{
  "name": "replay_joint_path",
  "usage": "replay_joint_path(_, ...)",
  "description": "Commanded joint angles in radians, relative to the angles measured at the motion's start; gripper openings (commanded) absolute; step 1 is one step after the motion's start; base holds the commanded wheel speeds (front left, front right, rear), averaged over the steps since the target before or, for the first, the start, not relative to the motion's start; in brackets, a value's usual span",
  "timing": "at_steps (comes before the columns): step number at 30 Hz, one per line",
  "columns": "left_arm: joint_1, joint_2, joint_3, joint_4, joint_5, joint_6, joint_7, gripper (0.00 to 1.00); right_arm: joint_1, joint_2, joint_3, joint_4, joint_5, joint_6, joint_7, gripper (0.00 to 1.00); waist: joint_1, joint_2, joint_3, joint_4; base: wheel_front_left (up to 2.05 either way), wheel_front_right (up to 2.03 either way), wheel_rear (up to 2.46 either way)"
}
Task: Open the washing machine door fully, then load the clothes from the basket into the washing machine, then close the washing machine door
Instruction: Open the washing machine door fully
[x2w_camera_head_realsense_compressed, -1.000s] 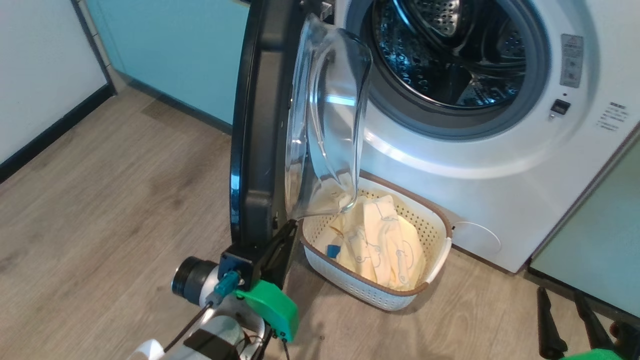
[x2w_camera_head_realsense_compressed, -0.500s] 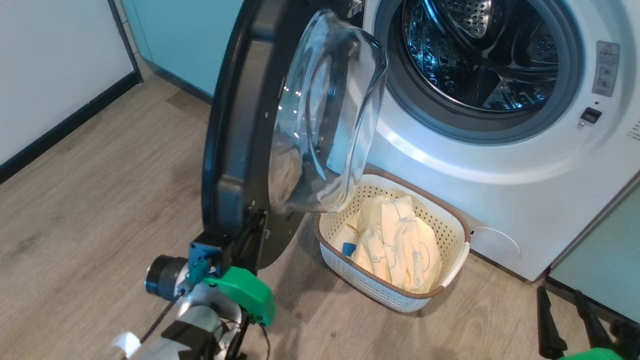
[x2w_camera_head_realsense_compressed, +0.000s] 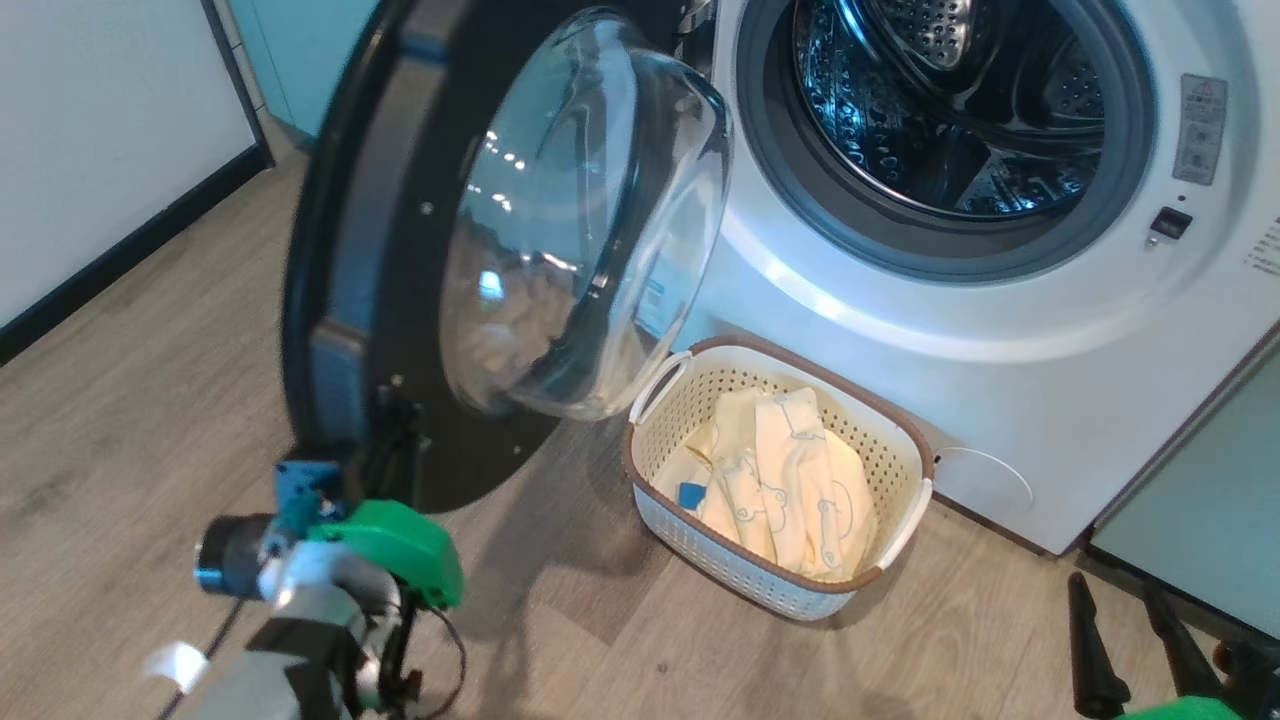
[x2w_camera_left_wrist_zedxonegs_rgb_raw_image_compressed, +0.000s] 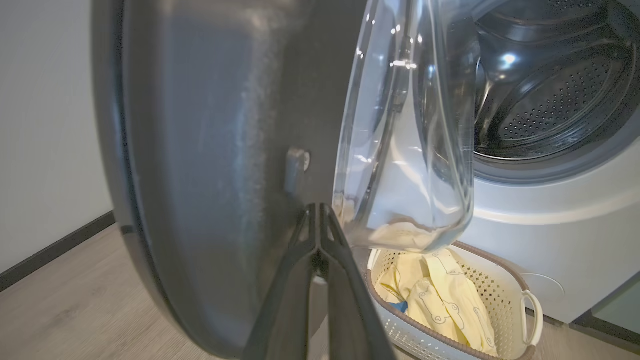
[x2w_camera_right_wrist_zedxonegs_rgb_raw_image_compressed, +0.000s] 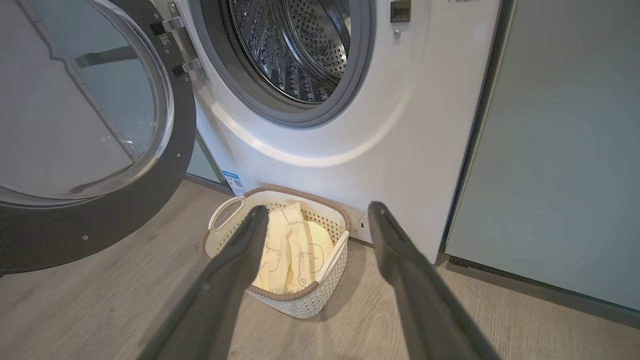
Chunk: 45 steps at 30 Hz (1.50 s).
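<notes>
Looking at this one, we're seeing the washing machine door (x2w_camera_head_realsense_compressed: 520, 250) hanging swung out to the left of the washing machine (x2w_camera_head_realsense_compressed: 900, 330), with its inner face and glass bowl turned toward us and the drum (x2w_camera_head_realsense_compressed: 940, 100) standing open behind it. Our left gripper (x2w_camera_left_wrist_zedxonegs_rgb_raw_image_compressed: 318, 212) is sitting with its fingers pinched flat together and nothing between them, tips up by the door's dark inner rim just beside the glass. The head view is blurry there, so we're not sure they're actually touching. Our right gripper (x2w_camera_right_wrist_zedxonegs_rgb_raw_image_compressed: 317, 207) is hanging low on the right, fingers spread wide and empty. The basket (x2w_camera_head_realsense_compressed: 740, 570) is sitting on the wood floor (x2w_camera_head_realsense_compressed: 150, 400) just in front of the machine, below the opening, and the clothes (x2w_camera_head_realsense_compressed: 790, 470) are lying piled inside it, pale yellow with a small blue patch showing.
</notes>
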Motion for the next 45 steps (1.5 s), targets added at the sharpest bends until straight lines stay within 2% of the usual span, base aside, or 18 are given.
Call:
replay_joint_path(1, -0.069, 0.04, 0.066, -0.01, -0.012, 0.005, -0.009, 0.0, -0.041, -0.024, 0.021, -0.029, 0.007, 0.002, -0.01, 1.0, 0.0, 0.0, 0.0, -0.002, 0.0, 0.0, 0.0)
replay_joint_path(9, -0.128, 0.059, 0.15, 0.096, -0.035, -0.027, -0.013, 0.0, -0.045, -0.025, 0.023, -0.027, 0.007, 0.002, -0.01, 1.0, 0.0, 0.0, 0.01, -0.009, 0.0, 0.0, 0.0)
replay_joint_path(11, -0.154, 0.063, 0.198, 0.124, -0.032, -0.036, -0.013, 0.0, -0.051, -0.027, 0.027, -0.027, 0.007, 0.002, -0.01, 1.0, 0.0, 0.0, 0.017, -0.014, 0.0, 0.0, 0.0)
replay_joint_path(25, -0.238, 0.04, 0.394, 0.235, 0.014, -0.109, -0.014, 0.0, -0.097, -0.05, 0.049, -0.03, 0.009, 0.002, -0.01, 1.0, 0.0, 0.0, 0.086, -0.062, 0.0, 0.0, 0.0)
replay_joint_path(37, -0.297, 0.022, 0.554, 0.284, 0.103, -0.152, -0.014, 0.0, -0.127, -0.066, 0.057, -0.025, 0.013, 0.002, -0.01, 1.0, 0.0, 0.0, 0.125, -0.1, 0.0, 0.0, 0.0)
replay_joint_path(45, -0.306, -0.012, 0.599, 0.287, 0.172, -0.178, -0.014, 0.0, -0.128, -0.063, 0.057, -0.018, 0.014, 0.002, -0.01, 1.0, 0.0, 0.0, 0.116, -0.104, 0.0, 0.0, 0.0)
